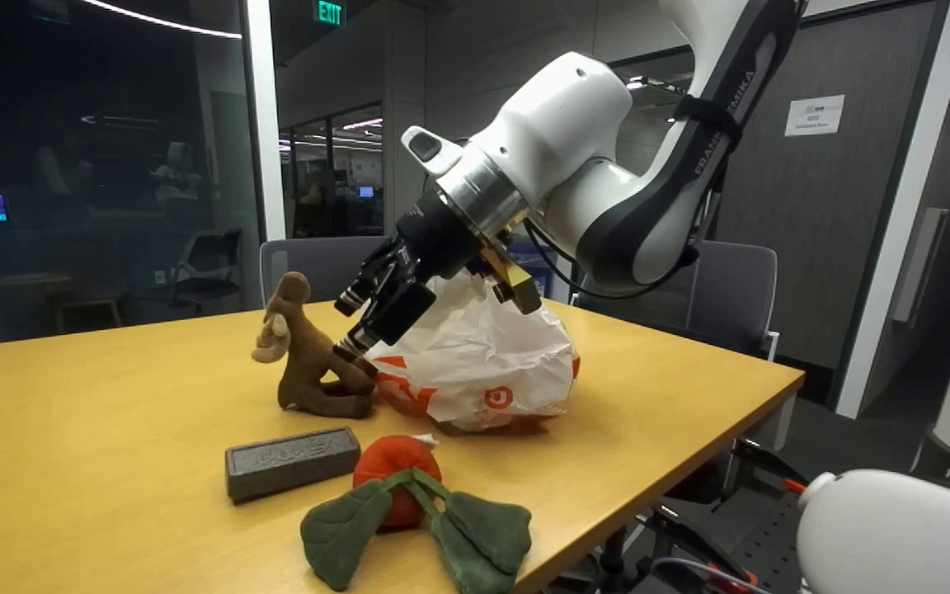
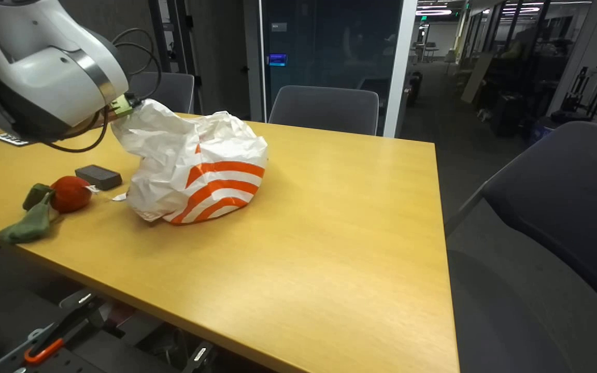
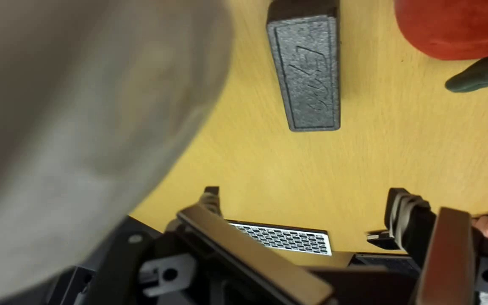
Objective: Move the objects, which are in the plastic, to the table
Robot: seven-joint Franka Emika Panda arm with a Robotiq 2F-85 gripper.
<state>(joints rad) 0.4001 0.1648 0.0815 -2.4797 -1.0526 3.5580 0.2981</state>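
Bag [image 1: 516, 363] stands puffed up on the table [image 1: 112, 429]; mouth not shown, so contents unknown. The bulk may be things inside, or only crumpled film holding its shape. Outside it: toy [image 1: 306, 375], block [image 1: 293, 462], red plush [image 1: 384, 462], all three resting on the table near the bag. Task looks well along by that count.

Toy sits upright just beside the bag, propped by its folded legs. Block lies flat near the bag, lettered face up, the steadiest of the lot. Red plush rests with its leaves [image 1: 487, 528] splayed away from the bag, which probably checks any roll.

Gripper [image 1: 349, 324] slants down beside the bag, by the toy. Fingers [image 3: 409, 224] spread wide, holding nothing. Whether the lower tip touches the toy is hard to judge from this angle. Next move, I'd guess: lift clear, then check inside the bag.

Writing: a round orange emblem [image 1: 498, 398] and broad orange arcs [image 2: 226, 167] on the bag, no brand name legible. Script pressed into the block, unread. Arm [image 1: 562, 124]: "FRANK" and "EMIKA", a strap [image 1: 710, 115] between. Green sign [image 1: 329, 12] well behind the bag: "EXIT".
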